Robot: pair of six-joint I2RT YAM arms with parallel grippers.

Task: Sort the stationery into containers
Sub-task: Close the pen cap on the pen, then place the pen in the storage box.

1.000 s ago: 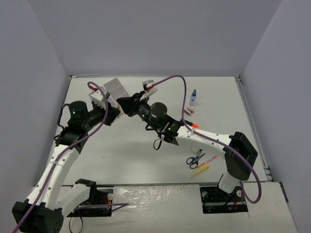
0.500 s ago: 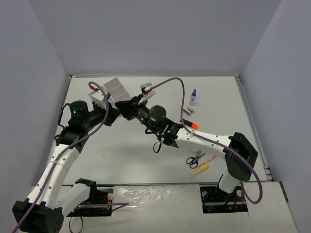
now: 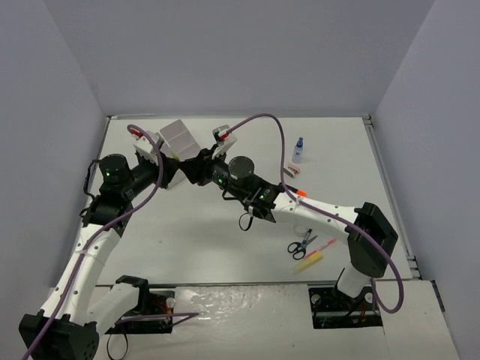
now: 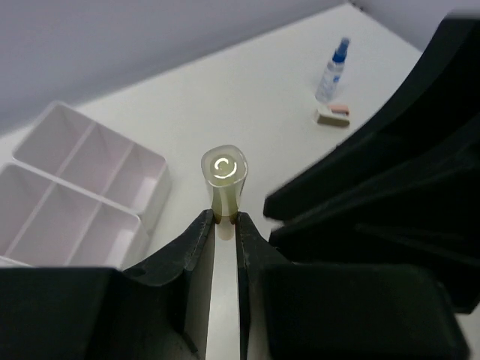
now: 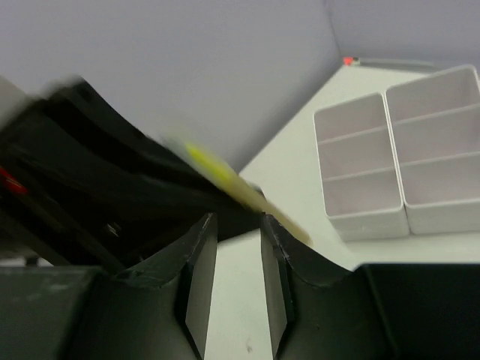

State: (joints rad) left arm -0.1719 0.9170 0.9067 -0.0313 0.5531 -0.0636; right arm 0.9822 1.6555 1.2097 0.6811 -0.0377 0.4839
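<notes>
Where the two arms meet above the bench (image 3: 187, 240), the left jaws clench a yellow highlighter (image 4: 223, 180) (seen end-on) in the air beside the white tray (image 4: 75, 196); the right jaws stand parted and empty, tips just by the highlighter.

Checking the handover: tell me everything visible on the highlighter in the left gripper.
Pale yellow, translucent-looking plastic. The left wrist view shows the highlighter end-on, rounded cap toward the camera, the left gripper shut on its barrel, white tray to its left. The right wrist view shows it as a blurred yellow bar past the open right gripper; contact there is unclear.
</notes>
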